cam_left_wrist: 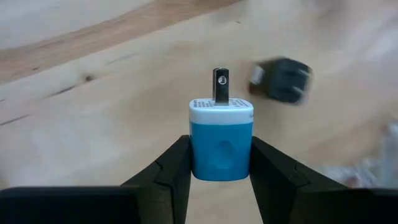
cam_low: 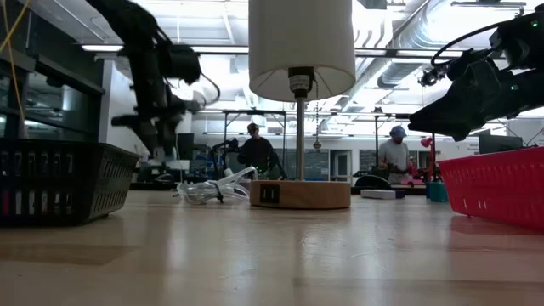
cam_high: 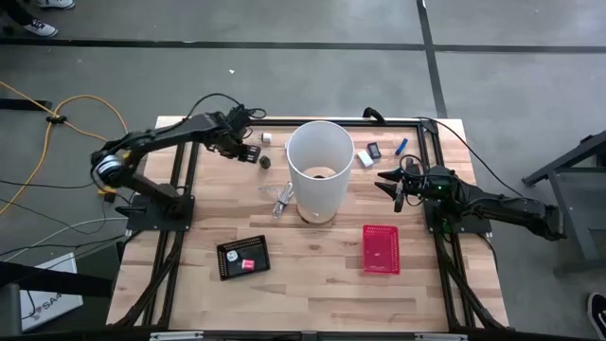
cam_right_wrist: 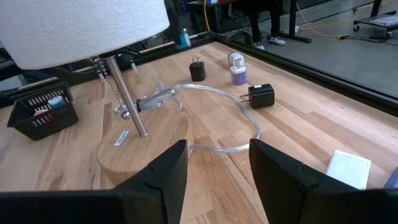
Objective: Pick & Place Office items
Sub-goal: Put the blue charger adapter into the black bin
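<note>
Left wrist view: I see my left end effector (cam_left_wrist: 221,165) pinching a blue and white plug (cam_left_wrist: 221,138), with one finger (cam_left_wrist: 168,171) on each flat side and the metal prong sticking out front.
Why held so: I think the flat sides give a firm grip, so the plug will not slip or spin.
Where the plug is: up off the counter (cam_left_wrist: 93,124), I judge, at the back left, near the lamp (cam_high: 317,170).
Black plug: a dark one (cam_left_wrist: 283,81) lies on the wood just past the blue one, not touched.
Right end effector: my right end effector (cam_right_wrist: 217,168) hangs over the right side of the counter with its fingers spread and nothing between them. It waits.
Right wrist view: another black plug (cam_right_wrist: 260,96), a small purple and white plug (cam_right_wrist: 237,68) and a white block (cam_right_wrist: 348,168) lie on the wood near the lamp's clear cord (cam_right_wrist: 217,118).
Bins: a black tray (cam_high: 243,257) and a red basket (cam_high: 381,248) sit at the front. I guess they are there so small things have a home.
Step now: the grab looks done, and next I would carry the plug to a bin.
Watch out: the lamp shade stands between the arm and the red basket.
</note>
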Robot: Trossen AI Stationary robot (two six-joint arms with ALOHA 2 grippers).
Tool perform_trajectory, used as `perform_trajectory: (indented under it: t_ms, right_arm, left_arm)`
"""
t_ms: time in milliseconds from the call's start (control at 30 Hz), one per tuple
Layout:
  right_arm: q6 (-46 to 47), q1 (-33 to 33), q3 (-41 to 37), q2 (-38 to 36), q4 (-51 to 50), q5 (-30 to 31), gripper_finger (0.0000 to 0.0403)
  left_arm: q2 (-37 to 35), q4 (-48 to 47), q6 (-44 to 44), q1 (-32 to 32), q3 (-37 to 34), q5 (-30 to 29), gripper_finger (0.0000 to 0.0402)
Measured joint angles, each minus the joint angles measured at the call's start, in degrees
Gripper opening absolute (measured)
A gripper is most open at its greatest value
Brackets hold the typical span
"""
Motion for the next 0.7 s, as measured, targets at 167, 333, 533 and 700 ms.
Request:
perform_trajectory:
  t_ms: [167,333,533,700]
  right_arm:
    - [0.00,0.01,-0.01,0.00,0.00,0.01,0.0160]
    - [0.00,0.01,-0.01,0.01,0.00,-0.01,0.0160]
    - [0.00,0.01,0.00,0.00,0.00,-0.01,0.0160]
    - [0.00,0.01,0.00,0.01,0.00,0.00,0.0160]
  left_arm:
    - [-6.85,-3.63,-0.06,-5.62,0.00,-0.98,0.0125]
    - [-10.22,-6.46,-2.27,-13.76,0.00,-1.49,0.0125]
    - [-11.23,-7.21,-6.32,-26.74,0.00,-1.78,0.0125]
    - [-11.23,-8.12,-12.55,-37.84,0.00,-6.74,0.0125]
